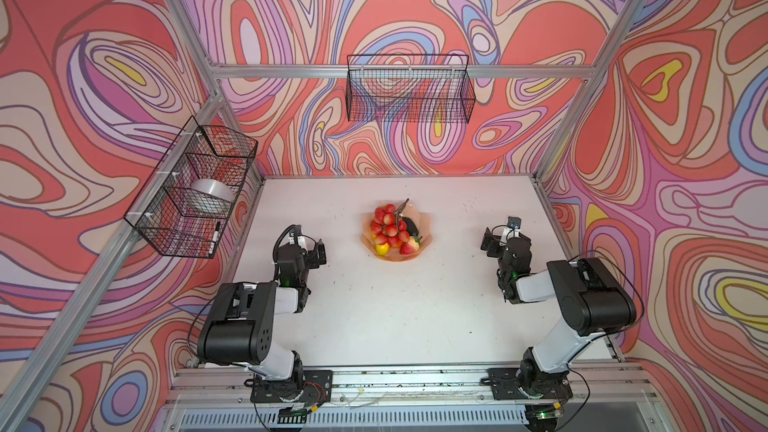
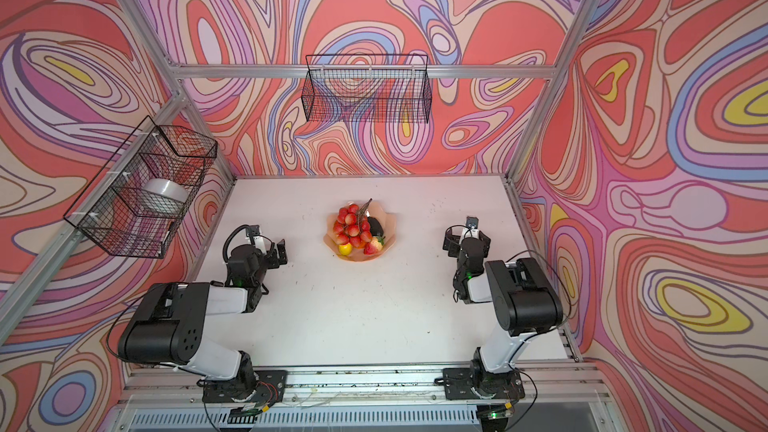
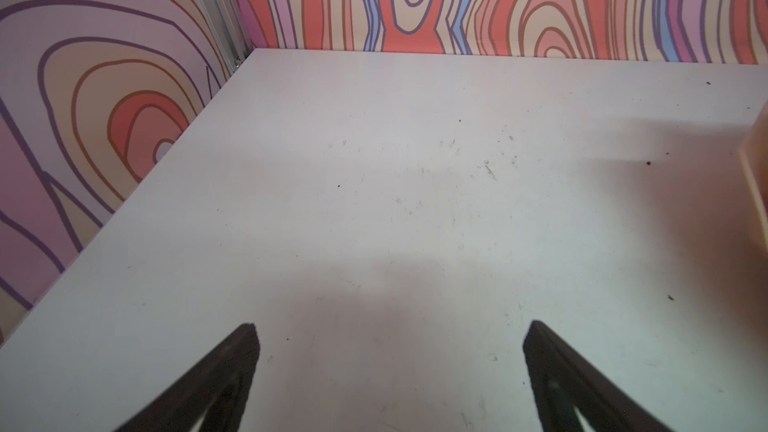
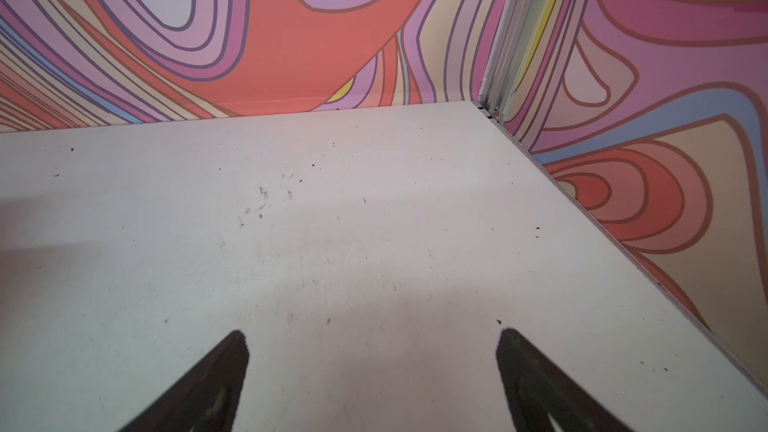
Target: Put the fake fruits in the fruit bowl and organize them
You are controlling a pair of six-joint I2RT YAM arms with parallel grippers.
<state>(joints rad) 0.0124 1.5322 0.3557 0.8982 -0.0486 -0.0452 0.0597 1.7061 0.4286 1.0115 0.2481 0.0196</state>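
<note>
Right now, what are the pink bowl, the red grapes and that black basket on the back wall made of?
The fruit bowl looks like glossy plastic or glazed ceramic: smooth peach facets; I can't tell which. The grapes look like shiny plastic: even red, bright highlights. The basket looks like thin black wire mesh, probably coated metal, since the wall pattern shows through its grid.

A peach-pink fruit bowl (image 1: 426, 243), heaped with red grapes (image 1: 388, 224), is the sole obstacle on the white counter (image 1: 395, 317), sitting mid-counter toward 12 o'clock. Bare counter surrounds it on every side. The left pincer (image 3: 390, 330) at 9 o'clock and the right pincer (image 4: 372, 336) at 3 o'clock, jaws spread, stand well apart from the bowl. Overhead, a wire basket (image 1: 409, 89) at 12 o'clock and a second basket (image 1: 193, 189) at 10 o'clock jut from the walls.
</note>
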